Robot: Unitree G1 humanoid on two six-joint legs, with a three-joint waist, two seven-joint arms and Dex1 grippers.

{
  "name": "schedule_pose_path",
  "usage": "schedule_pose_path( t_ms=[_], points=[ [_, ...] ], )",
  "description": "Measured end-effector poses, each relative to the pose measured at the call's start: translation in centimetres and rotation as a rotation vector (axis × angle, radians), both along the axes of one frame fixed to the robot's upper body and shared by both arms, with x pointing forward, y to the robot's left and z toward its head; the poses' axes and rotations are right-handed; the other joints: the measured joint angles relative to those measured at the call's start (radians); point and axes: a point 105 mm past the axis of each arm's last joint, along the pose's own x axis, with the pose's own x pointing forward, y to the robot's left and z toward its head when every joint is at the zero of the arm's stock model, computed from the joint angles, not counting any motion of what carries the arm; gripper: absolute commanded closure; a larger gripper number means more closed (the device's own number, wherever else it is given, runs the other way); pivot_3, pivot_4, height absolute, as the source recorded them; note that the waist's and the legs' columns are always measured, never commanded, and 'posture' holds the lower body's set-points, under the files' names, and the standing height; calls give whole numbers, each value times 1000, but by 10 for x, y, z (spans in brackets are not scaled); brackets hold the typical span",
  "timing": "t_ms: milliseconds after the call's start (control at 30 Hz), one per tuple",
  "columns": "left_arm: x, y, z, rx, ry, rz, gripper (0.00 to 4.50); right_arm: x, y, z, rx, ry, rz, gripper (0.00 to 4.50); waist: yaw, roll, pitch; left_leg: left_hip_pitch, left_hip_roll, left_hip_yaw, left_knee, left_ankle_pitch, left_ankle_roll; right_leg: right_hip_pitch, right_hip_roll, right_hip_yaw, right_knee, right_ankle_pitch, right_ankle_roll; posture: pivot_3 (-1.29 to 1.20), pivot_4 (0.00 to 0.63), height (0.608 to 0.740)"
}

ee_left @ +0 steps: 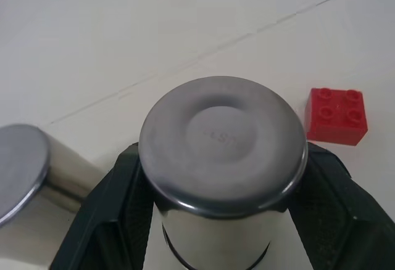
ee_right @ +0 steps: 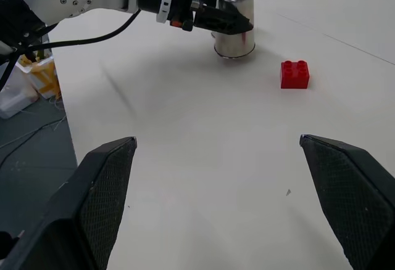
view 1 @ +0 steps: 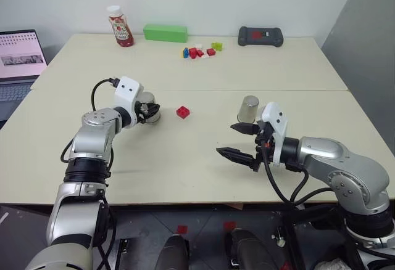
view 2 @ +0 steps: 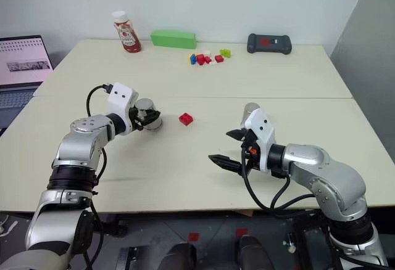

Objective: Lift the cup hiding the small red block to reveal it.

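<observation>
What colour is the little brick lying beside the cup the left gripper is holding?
Bright red. The small red block shows best in the left wrist view.

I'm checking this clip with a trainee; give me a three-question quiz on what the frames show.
1. True or false: the left gripper is shut on a metal cup.
2. Where does the small red block lie? A) under a cup B) bare on the table C) in the right gripper
3. The right gripper's fingers are ____.

Key: 1 true; 2 B; 3 open, with nothing between them.
</observation>
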Motion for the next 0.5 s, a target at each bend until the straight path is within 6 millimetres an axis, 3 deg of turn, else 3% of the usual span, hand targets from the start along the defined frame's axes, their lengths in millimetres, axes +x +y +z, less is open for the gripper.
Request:
schedule_pose_path(
  t_ms=[200,500],
  points=[
    [3,3,-9,-38,34,22,65,0,0,1,-2,-3,0,0,1,0,0,0,0,0,0,0,0,0,0,0,0,0,0,0,150,740],
    [4,-5,2,-69,10,-14,65,0,0,1,-3,-4,-1,0,0,0,0,0,0,0,0,0,0,0,0,0,0,0,0,0,150,740]
  ],
)
